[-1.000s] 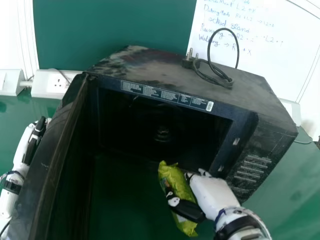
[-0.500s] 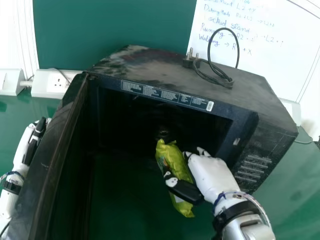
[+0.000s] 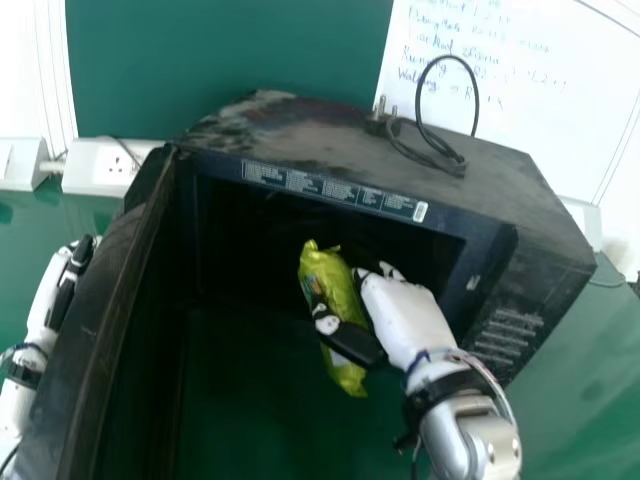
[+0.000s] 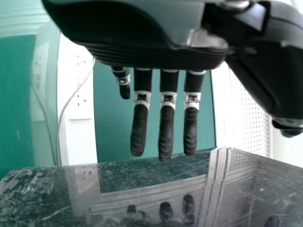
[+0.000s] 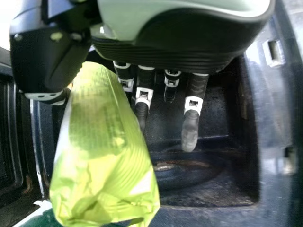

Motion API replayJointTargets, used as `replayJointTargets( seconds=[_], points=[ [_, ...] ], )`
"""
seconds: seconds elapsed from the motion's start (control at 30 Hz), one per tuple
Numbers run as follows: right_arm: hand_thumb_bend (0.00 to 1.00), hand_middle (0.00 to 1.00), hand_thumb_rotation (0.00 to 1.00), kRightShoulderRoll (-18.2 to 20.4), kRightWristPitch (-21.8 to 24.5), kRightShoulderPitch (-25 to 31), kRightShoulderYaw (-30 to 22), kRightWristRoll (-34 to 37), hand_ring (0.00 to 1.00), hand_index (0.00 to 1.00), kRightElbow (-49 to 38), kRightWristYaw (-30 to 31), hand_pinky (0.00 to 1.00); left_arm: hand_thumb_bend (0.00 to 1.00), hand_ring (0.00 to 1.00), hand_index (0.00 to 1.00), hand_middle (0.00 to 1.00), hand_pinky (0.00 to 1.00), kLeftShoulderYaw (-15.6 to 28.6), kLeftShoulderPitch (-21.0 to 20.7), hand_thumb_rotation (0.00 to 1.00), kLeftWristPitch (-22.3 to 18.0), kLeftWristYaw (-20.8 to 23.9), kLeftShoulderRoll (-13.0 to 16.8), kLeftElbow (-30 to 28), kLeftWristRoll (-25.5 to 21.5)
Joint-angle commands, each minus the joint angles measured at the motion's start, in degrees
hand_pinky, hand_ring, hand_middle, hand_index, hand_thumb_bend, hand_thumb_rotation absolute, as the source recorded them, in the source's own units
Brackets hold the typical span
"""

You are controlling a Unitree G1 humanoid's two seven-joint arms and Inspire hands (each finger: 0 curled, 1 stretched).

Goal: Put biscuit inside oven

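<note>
At the mouth of the black oven (image 3: 540,250) the biscuit packet (image 3: 335,280) slants, shiny yellow-green and crinkled. Green table (image 3: 575,390) beneath, whiteboard (image 3: 550,130) behind. The right hand (image 3: 405,315) pinches the packet between thumb and fingers — the left hand (image 3: 64,290), fingers straight, is beyond the open door (image 3: 100,290).

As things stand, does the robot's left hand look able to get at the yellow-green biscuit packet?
Probably not directly: the open oven door stands between the left hand and the biscuit packet, which the right hand holds. The left would likely need to clear the door first.
</note>
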Motion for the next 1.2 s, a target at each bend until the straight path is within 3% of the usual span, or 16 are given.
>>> replayJointTargets(
  seconds=[0.0, 0.1, 0.2, 0.27, 0.33, 0.4, 0.6, 0.8, 1.17],
  points=[
    [0.53, 0.46, 0.0, -0.24, 0.56, -2.41, 0.63, 0.23, 0.29, 0.49, 1.62, -1.68, 0.29, 0.51, 0.37, 0.48, 0.42, 0.29, -0.19, 0.26, 0.07, -0.26, -0.06, -0.08, 0.27, -0.15],
    [0.53, 0.47, 0.0, -0.22, 1.5, -4.84, 1.5, -0.56, 0.31, 0.48, 3.99, -2.11, 0.33, 0.51, 0.37, 0.48, 0.42, 0.29, -0.27, 0.25, 0.07, -0.37, -0.16, -0.15, 0.12, -0.24],
    [0.53, 0.41, 0.0, -0.78, 1.28, -6.54, 2.05, 0.27, 0.33, 0.5, 6.88, -5.68, 0.33, 0.51, 0.37, 0.48, 0.42, 0.29, -0.26, 0.27, 0.07, -0.35, -0.09, -0.27, 0.13, -0.34],
    [0.53, 0.46, 0.0, -2.03, 0.22, -7.46, 2.56, 0.92, 0.27, 0.49, 9.28, -9.2, 0.22, 0.51, 0.37, 0.48, 0.42, 0.28, -0.26, 0.21, 0.06, -0.87, -0.22, -0.17, 0.45, -0.2],
    [0.53, 0.47, 0.0, -2.5, 0.24, -8.47, 2.93, 1.52, 0.25, 0.48, 11.43, -11.58, 0.2, 0.51, 0.37, 0.48, 0.42, 0.28, -0.23, 0.15, 0.06, -1.13, -0.48, -0.11, 0.73, -0.38],
    [0.53, 0.43, 0.0, -2.9, 0.02, -9.33, 3.02, 3.08, 0.28, 0.49, 13.22, -14.33, 0.26, 0.51, 0.36, 0.48, 0.42, 0.28, -0.22, 0.2, 0.07, -0.96, -0.44, -0.12, 0.6, -0.45],
    [0.53, 0.47, 0.0, -5.27, -1.55, -12.12, 4.03, 7.36, 0.27, 0.48, 20.06, -21.72, 0.27, 0.51, 0.36, 0.48, 0.41, 0.28, -0.44, 0.47, 0.07, -0.61, 0.31, -0.11, -0.42, 0.27],
    [0.53, 0.4, 0.0, -7.08, -1.34, -16.18, 6.26, 8.37, 0.3, 0.5, 26.92, -25.71, 0.31, 0.51, 0.36, 0.48, 0.42, 0.29, -0.33, 0.63, 0.07, -0.53, 0.48, -0.18, -0.57, 0.33],
    [0.53, 0.44, 0.0, -10.86, -3.4, -21.99, 9.56, 11.9, 0.38, 0.5, 37.63, -33.03, 0.39, 0.51, 0.36, 0.48, 0.41, 0.28, -0.38, 0.63, 0.06, -0.25, 0.29, -0.23, -0.77, -0.01]
  ],
)
